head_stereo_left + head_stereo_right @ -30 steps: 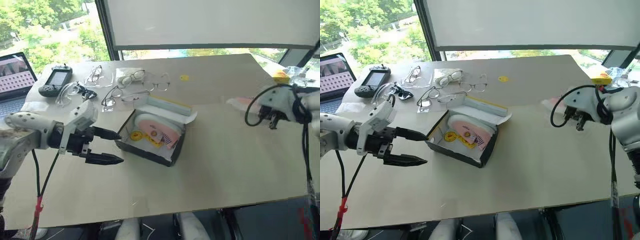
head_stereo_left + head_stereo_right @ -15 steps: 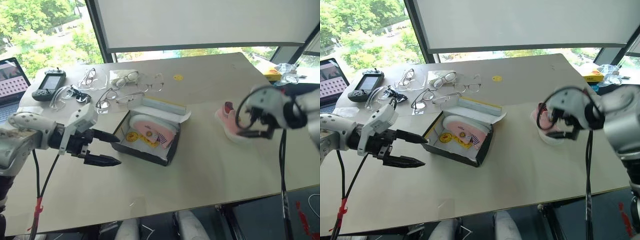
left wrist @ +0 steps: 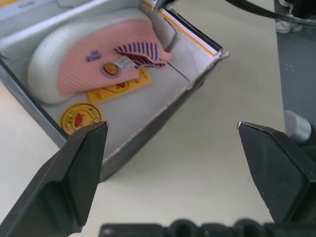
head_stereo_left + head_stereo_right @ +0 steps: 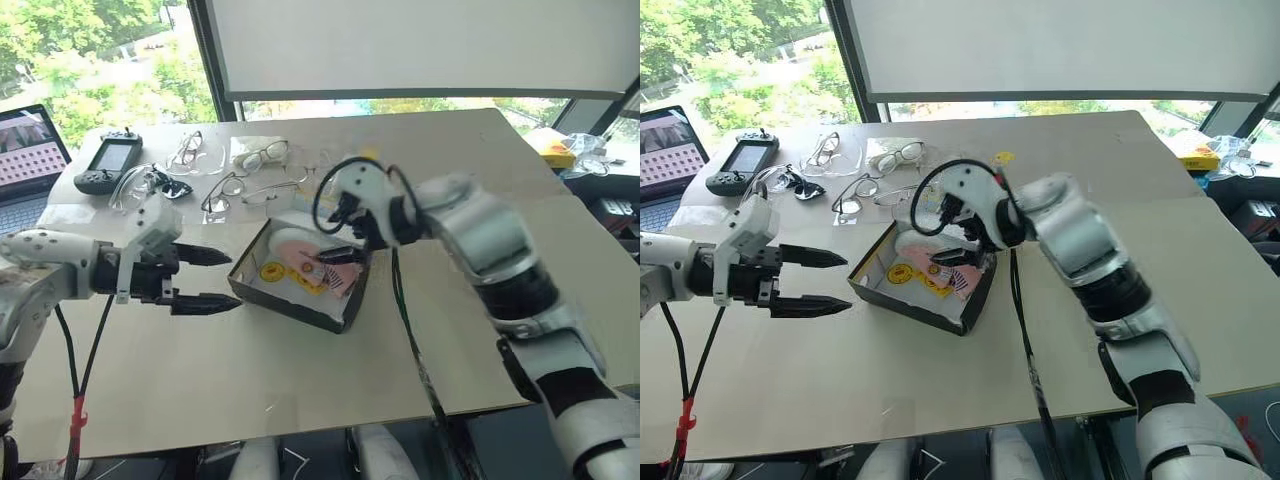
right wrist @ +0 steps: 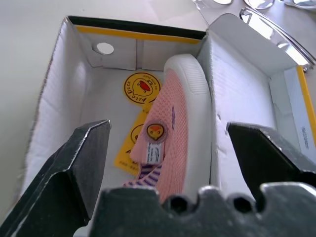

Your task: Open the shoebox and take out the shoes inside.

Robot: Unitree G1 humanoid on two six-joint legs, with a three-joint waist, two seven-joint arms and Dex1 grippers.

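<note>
Pink knit shoe (image 5: 173, 133), white sole; shoebox (image 5: 64, 98) white inside, yellow stickers (image 5: 141, 88), dark outside.

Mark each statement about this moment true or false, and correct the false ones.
1. The shoebox is open. True.
2. Two shoes lie in the box. False: one pink shoe lies inside it.
3. The right gripper is open over the box. True.
4. The left gripper is shut on the box wall. False: its fingers are spread, beside the box.
5. Several pairs of glasses lie beyond the box. True.
</note>
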